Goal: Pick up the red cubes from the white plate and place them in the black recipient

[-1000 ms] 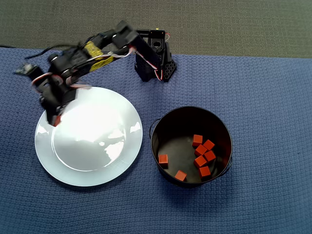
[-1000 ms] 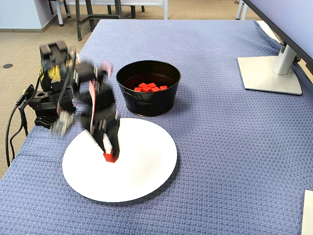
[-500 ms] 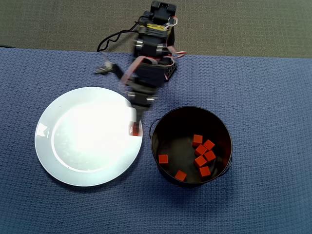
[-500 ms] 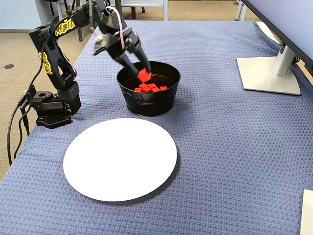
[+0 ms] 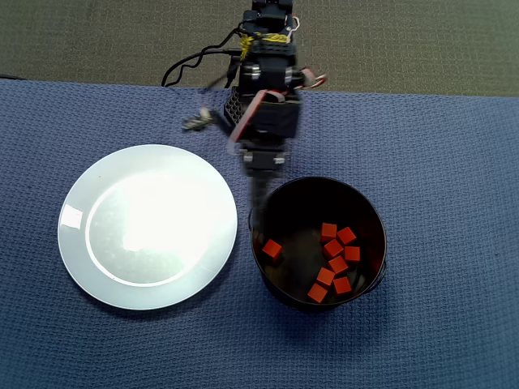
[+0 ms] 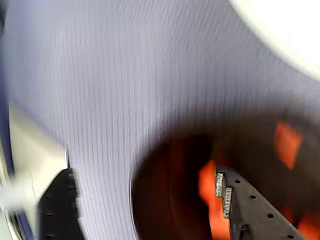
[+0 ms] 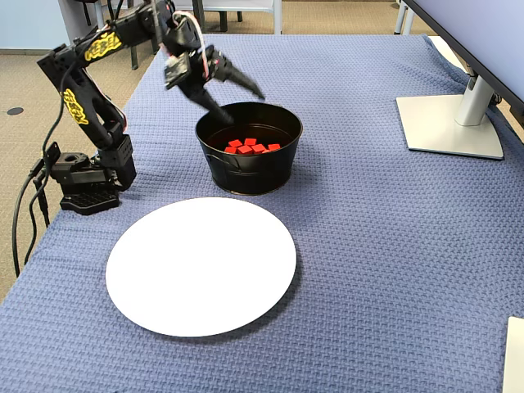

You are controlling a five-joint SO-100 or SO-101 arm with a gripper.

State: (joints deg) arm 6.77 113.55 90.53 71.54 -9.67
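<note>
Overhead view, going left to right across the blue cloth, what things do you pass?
white plate → gripper at the pot's left rim → black recipient holding the red cubes

Bright, even room light; glare whitens the white plate (image 5: 146, 227) from overhead, and the wrist view is heavily motion-blurred.

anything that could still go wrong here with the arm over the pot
The open gripper hangs low over the near rim of the black pot; a careless pull-back might clip the rim or wire handle and shove the pot. The red cubes all lie inside, one apart near the wall, and the white plate is bare, so another reach there would likely grab nothing.
</note>
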